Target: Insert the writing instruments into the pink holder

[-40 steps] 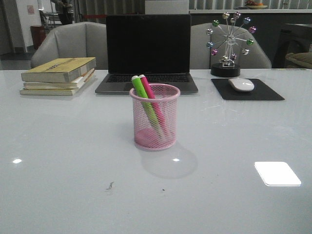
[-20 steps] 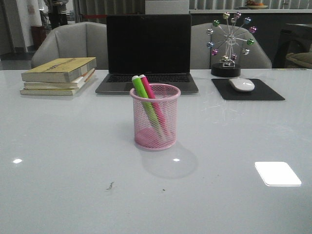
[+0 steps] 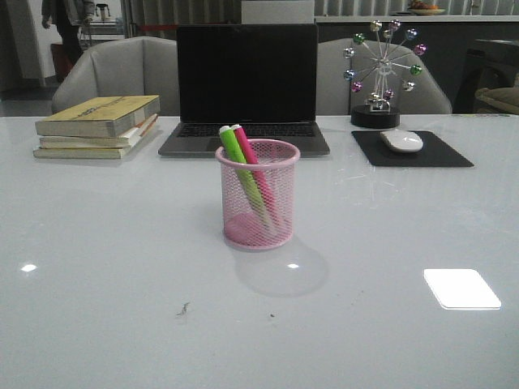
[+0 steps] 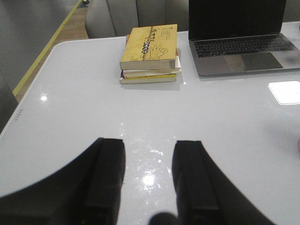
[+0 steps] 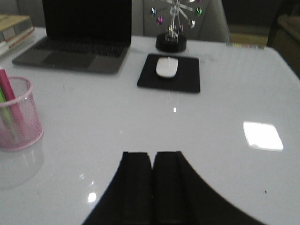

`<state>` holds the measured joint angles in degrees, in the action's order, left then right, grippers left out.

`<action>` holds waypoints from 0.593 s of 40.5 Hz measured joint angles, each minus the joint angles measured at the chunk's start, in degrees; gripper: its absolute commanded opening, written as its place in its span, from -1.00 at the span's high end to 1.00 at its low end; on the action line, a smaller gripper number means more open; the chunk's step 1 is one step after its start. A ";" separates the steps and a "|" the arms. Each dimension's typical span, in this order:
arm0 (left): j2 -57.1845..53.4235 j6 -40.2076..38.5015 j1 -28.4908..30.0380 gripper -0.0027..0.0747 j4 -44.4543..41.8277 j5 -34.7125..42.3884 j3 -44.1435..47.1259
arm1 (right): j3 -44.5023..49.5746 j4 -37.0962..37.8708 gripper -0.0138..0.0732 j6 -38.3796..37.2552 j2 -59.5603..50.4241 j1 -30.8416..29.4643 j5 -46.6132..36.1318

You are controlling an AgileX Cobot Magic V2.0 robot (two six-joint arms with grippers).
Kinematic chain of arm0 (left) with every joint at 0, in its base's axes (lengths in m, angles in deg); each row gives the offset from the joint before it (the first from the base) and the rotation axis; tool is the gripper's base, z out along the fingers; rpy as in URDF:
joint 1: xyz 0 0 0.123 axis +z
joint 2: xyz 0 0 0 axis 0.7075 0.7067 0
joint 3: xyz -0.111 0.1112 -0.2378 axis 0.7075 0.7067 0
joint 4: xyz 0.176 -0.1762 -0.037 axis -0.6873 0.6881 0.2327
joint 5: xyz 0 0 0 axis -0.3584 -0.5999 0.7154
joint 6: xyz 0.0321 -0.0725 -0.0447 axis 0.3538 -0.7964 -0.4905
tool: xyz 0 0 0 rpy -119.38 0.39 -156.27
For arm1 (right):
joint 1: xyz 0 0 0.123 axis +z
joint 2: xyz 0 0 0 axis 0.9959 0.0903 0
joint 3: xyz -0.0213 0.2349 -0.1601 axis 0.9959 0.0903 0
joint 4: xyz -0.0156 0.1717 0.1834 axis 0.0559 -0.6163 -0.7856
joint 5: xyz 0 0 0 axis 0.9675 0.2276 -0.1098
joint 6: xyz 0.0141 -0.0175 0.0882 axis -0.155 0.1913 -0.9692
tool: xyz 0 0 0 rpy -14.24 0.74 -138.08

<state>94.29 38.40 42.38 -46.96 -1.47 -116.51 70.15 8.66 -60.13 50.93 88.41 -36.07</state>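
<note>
The pink holder stands upright mid-table, in front of the laptop. Inside it lean a lime green marker and a magenta marker, tops poking above the rim toward the left. The right wrist view catches the holder at its edge with the magenta marker in it. My left gripper is open over bare table, far from the cup, with nothing between its fingers. My right gripper is shut and empty, away from the cup. Neither gripper appears in the front view.
A stack of books lies at the back left, a dark laptop behind the holder. A white mouse rests on a black pad at the back right, beside a ball-spoked desk ornament. Grey chairs stand behind the table.
The holder, markers and table objects have not moved. Only a person in the far background shifts leftward.
</note>
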 measured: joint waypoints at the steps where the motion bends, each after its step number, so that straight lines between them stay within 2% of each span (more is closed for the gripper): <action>1: 0.00 0.00 0.00 0.10 0.00 0.00 0.00 | 2.26 0.00 0.57 0.00 -0.91 0.00 -2.51; 5: 0.00 0.00 0.00 0.11 0.00 0.00 0.00 | 8.96 0.00 0.57 0.00 -4.01 0.00 -12.81; 9: 0.00 0.00 0.00 0.10 0.00 0.00 0.00 | 12.48 0.00 0.57 0.00 -7.37 0.00 -16.70; 14: -0.09 0.00 0.00 0.10 0.00 0.09 0.00 | 12.72 0.11 0.57 0.00 -9.46 0.00 -15.25; 24: -0.09 0.00 0.00 0.10 0.00 0.09 0.00 | 12.84 0.11 0.57 0.00 -9.50 0.00 -4.43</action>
<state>94.20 38.40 42.38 -46.96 -1.38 -116.51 82.99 8.77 -60.13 41.43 88.41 -40.50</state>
